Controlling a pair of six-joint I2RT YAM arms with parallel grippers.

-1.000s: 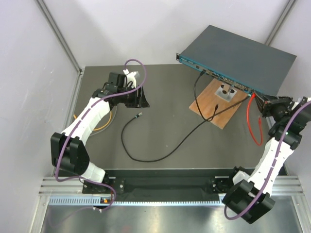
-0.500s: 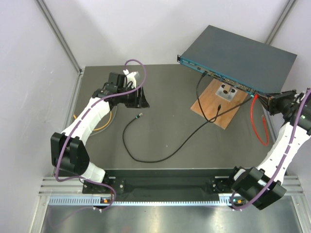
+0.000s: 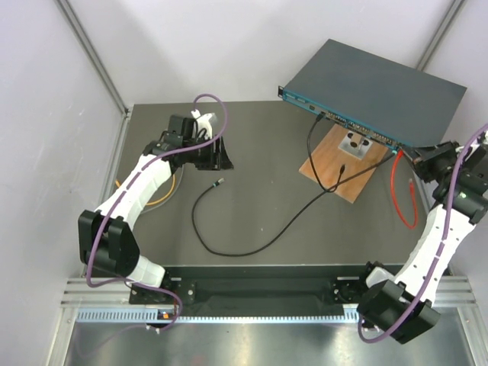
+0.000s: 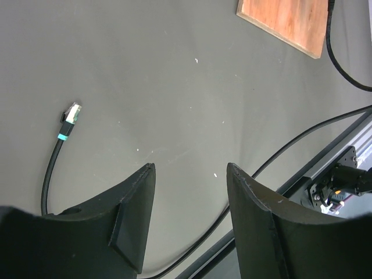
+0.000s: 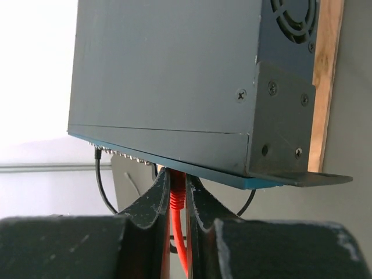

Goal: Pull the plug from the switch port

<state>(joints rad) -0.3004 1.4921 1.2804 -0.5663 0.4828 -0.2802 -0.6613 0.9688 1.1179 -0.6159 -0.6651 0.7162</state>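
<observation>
Black left claw (image 4: 190, 168) hangs released over the tabletop (image 4: 174, 75), a loose black cable end (image 4: 71, 113) ahead-left; the right wrist view shows the right claw (image 5: 178, 175) clenched on the red plug (image 5: 177, 196), the switch (image 5: 168, 75) just beyond its tips

- Left arm (image 3: 141, 183) and right arm (image 3: 431, 240): white links, black joints.
- A purple cable (image 3: 206, 97) loops loosely along each arm.
- Left gripper (image 4: 190, 168): matte black fingers (image 4: 131, 215), curved, tapering to thin tips.
</observation>
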